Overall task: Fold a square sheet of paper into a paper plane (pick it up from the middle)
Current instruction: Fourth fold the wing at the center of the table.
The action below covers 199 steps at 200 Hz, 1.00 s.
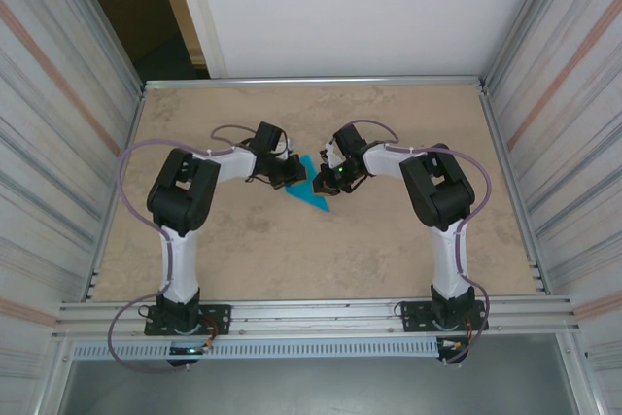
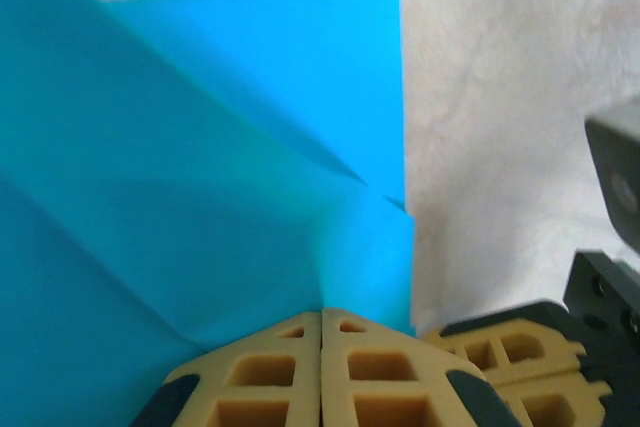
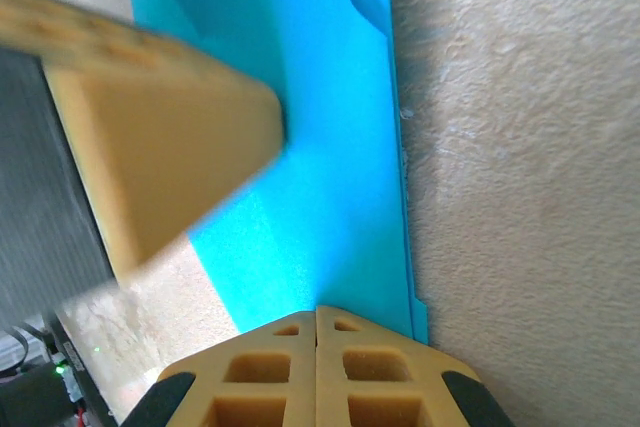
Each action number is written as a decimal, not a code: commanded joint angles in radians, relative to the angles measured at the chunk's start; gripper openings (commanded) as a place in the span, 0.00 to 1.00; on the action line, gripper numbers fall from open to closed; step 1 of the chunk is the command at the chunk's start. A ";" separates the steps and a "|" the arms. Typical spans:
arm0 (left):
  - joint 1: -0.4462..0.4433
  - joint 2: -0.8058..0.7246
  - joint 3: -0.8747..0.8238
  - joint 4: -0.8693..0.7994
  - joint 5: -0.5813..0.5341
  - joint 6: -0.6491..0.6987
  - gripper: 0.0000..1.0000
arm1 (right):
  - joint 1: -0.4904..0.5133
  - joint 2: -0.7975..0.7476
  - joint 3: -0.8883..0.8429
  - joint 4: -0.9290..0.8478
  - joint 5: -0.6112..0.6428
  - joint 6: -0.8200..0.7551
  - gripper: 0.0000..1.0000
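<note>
The square sheet of paper lies folded on the table's middle, a bright cyan-blue pointed shape with its tip toward the near right. Creases run across the paper in the left wrist view. My left gripper reaches it from the left, and the left gripper is shut with its tips resting on the blue surface. From the right comes my right gripper; the right gripper is also shut, tips down on the paper near its long straight edge. No paper shows between either pair of jaws.
The beige table is walled by ribbed metal panels on both sides and a metal rail at the near edge. The other arm's fingers loom close in the right wrist view.
</note>
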 commanded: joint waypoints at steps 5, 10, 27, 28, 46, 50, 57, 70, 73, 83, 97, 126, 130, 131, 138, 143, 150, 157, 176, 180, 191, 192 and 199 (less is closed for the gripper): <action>0.055 0.055 0.070 -0.107 -0.082 0.052 0.09 | 0.000 0.101 -0.046 -0.169 0.192 -0.040 0.06; 0.063 0.063 0.081 -0.120 -0.086 0.058 0.09 | 0.000 0.100 -0.047 -0.168 0.193 -0.040 0.06; 0.092 0.088 0.109 -0.130 -0.087 0.070 0.09 | 0.000 0.102 -0.049 -0.169 0.195 -0.041 0.06; 0.094 0.089 0.110 -0.130 -0.088 0.070 0.09 | -0.001 0.103 -0.049 -0.169 0.195 -0.041 0.06; 0.129 0.113 0.139 -0.135 -0.083 0.078 0.09 | -0.004 0.103 -0.050 -0.169 0.193 -0.040 0.06; 0.138 0.118 0.147 -0.138 -0.086 0.079 0.09 | -0.004 0.101 -0.050 -0.170 0.193 -0.040 0.06; 0.152 0.126 0.159 -0.144 -0.087 0.083 0.09 | -0.005 0.101 -0.049 -0.169 0.193 -0.040 0.06; 0.177 0.140 0.186 -0.163 -0.091 0.091 0.09 | -0.004 0.100 -0.048 -0.167 0.190 -0.037 0.06; 0.182 0.143 0.191 -0.166 -0.090 0.092 0.09 | -0.004 0.100 -0.049 -0.166 0.189 -0.037 0.06; 0.199 0.146 0.206 -0.170 -0.087 0.096 0.09 | -0.004 0.100 -0.048 -0.162 0.186 -0.036 0.06; 0.213 0.153 0.234 -0.193 -0.090 0.111 0.09 | -0.003 0.099 -0.049 -0.159 0.185 -0.033 0.06; 0.225 0.136 0.278 -0.218 -0.083 0.133 0.09 | -0.002 0.099 -0.048 -0.146 0.174 -0.029 0.06; 0.225 0.125 0.275 -0.215 -0.080 0.133 0.10 | -0.002 0.098 -0.049 -0.146 0.172 -0.029 0.06; 0.225 0.122 0.273 -0.214 -0.080 0.132 0.09 | -0.001 0.097 -0.049 -0.145 0.171 -0.028 0.06; 0.222 0.096 0.262 -0.202 -0.070 0.126 0.09 | -0.001 0.098 -0.049 -0.142 0.166 -0.028 0.06; 0.218 0.071 0.245 -0.188 -0.060 0.118 0.09 | -0.001 0.097 -0.049 -0.141 0.165 -0.027 0.06; 0.210 0.039 0.215 -0.161 -0.052 0.105 0.09 | -0.001 0.092 -0.051 -0.137 0.160 -0.024 0.06; 0.199 -0.019 0.180 -0.136 -0.050 0.092 0.10 | -0.001 0.090 -0.052 -0.131 0.153 -0.022 0.06; 0.156 -0.108 0.095 -0.074 -0.040 0.065 0.10 | -0.001 0.084 -0.054 -0.121 0.138 -0.014 0.07; 0.144 -0.122 0.078 -0.063 -0.037 0.056 0.10 | -0.001 0.081 -0.054 -0.118 0.137 -0.014 0.07; 0.113 -0.138 0.038 -0.019 -0.017 0.036 0.10 | -0.001 0.078 -0.059 -0.111 0.131 -0.011 0.07; 0.108 -0.138 0.035 -0.015 -0.013 0.034 0.10 | -0.001 0.077 -0.059 -0.109 0.130 -0.011 0.07; 0.089 -0.135 0.022 -0.003 -0.002 0.018 0.10 | -0.002 0.075 -0.060 -0.106 0.124 -0.009 0.07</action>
